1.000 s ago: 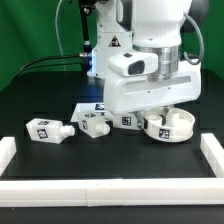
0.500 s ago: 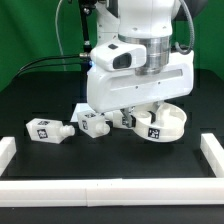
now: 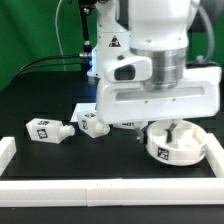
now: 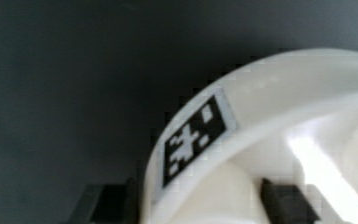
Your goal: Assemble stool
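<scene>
Seat (image 3: 168, 150) now nearer exterior view's right, in pincer (image 4: 197, 200); square tag (image 4: 197, 138) on rim.

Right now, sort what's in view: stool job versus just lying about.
Job: seat, gripped by the claw; one leg; another leg beside it.
Lying about: white border rails; black table.

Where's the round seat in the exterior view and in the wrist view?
Exterior view: the seat is low, toward the exterior view's right, near the rail.
Wrist view: the seat fills much of the picture, its curved rim against the dark table.
Shared landmark: the black-and-white tag on the seat's rim.
</scene>
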Available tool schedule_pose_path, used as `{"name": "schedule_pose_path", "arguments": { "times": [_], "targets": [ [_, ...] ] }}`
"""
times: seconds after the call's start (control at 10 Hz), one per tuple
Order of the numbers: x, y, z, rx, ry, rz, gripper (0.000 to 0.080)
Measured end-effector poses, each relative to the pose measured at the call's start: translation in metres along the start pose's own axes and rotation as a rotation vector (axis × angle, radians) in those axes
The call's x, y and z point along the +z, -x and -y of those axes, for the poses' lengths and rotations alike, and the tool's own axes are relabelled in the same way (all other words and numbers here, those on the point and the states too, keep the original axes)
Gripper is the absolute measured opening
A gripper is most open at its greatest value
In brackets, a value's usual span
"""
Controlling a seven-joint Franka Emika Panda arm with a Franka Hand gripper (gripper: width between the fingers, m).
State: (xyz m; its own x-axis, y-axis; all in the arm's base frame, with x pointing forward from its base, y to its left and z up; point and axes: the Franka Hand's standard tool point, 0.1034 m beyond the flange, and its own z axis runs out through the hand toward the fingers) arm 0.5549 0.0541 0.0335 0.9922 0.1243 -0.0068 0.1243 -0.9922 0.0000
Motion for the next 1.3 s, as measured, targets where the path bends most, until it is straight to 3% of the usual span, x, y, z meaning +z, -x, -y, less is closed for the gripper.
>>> {"name": "schedule_pose_path", "arguments": {
  "times": [0.5,0.6,0.8,0.9,1.3],
  "targets": [
    [0.005,0.005,-0.004,-0.062,0.001,0.012,0.0328],
    [0.008,-0.004,-0.002,-0.052,0.0,0.016,0.0328],
    [0.015,-0.045,-0.008,-0.077,0.002,-0.01,0.0328],
    [0.012,-0.058,-0.009,-0.104,0.004,-0.029,0.0328],
    [0.016,-0.055,-0.008,-0.104,0.003,-0.022,0.0328]
  ]
}}
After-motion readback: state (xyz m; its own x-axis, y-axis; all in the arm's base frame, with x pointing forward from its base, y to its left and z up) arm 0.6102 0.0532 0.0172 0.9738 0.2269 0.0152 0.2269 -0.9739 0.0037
